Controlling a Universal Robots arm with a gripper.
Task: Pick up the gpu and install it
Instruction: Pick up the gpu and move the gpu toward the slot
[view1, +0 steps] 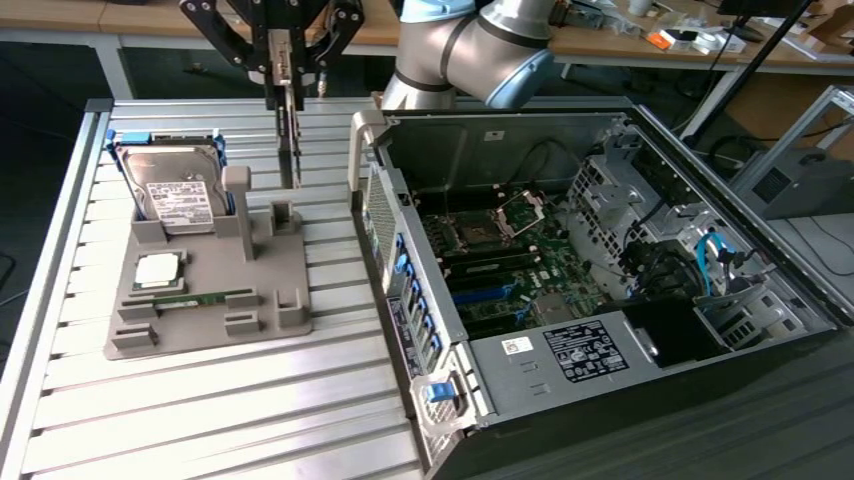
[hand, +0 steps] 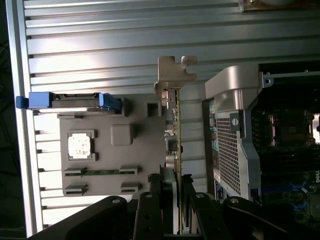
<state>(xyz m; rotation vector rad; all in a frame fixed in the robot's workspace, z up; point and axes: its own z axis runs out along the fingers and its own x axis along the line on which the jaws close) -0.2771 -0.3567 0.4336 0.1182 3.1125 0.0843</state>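
arm (view1: 467, 50) — held high | end effector (view1: 286, 98) — pointing straight down, clamped

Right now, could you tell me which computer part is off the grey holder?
The gpu, hanging on edge in the tool; the hard drive, processor and memory stick sit in the holder.

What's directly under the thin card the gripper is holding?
Grey plastic holder tray, at its upright slot posts, below the thin tan circuit card. In the wrist view the card covers the slot itself.

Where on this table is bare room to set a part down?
Bare ribbed table below the grey holder in the exterior view, up to the case. Crowded: the holder, the case interior, and under the hanging gpu.
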